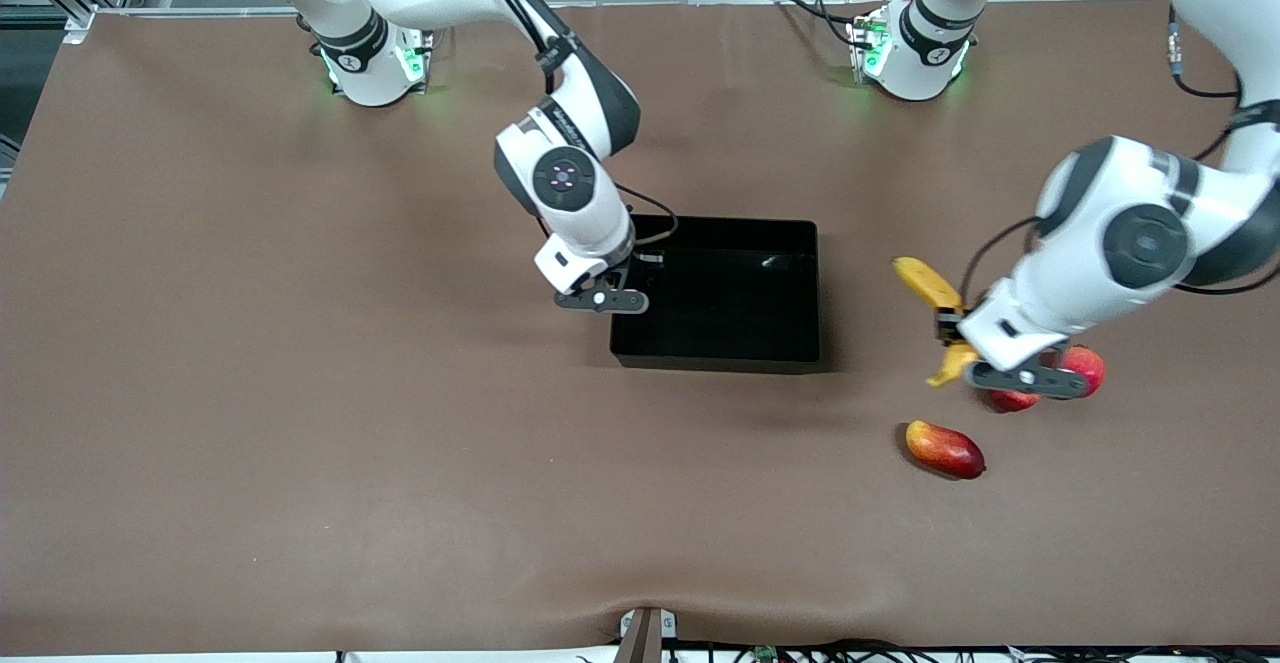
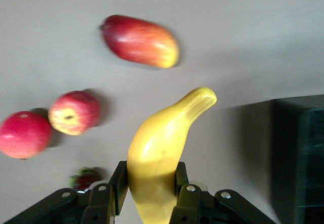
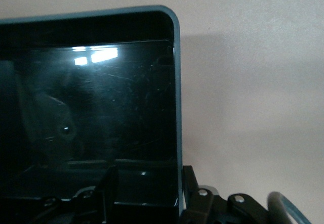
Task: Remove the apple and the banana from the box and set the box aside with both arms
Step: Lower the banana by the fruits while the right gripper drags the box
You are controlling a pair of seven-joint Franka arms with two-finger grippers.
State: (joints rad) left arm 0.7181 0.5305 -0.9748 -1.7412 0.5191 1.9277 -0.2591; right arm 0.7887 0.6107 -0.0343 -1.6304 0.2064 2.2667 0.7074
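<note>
I am holding the banana (image 2: 162,153) in my left gripper (image 2: 152,191), fingers clamped across its thick lower part, so its long axis is running straight out from between them. The left gripper is hanging over the table toward the left arm's end, well apart from the box (image 1: 722,293). The apple (image 2: 74,113) is already lying on the table just under this hand, beside a larger red fruit (image 2: 24,134), with the mango (image 2: 140,40) nearby.

My right gripper (image 1: 602,300) is straddling the box wall at the right arm's end: one finger (image 3: 109,183) is sitting inside the box, the other outside, with the wall upright between them. I judge the fingers partly drawn in but not yet pinching the wall. The box is standing empty.
</note>
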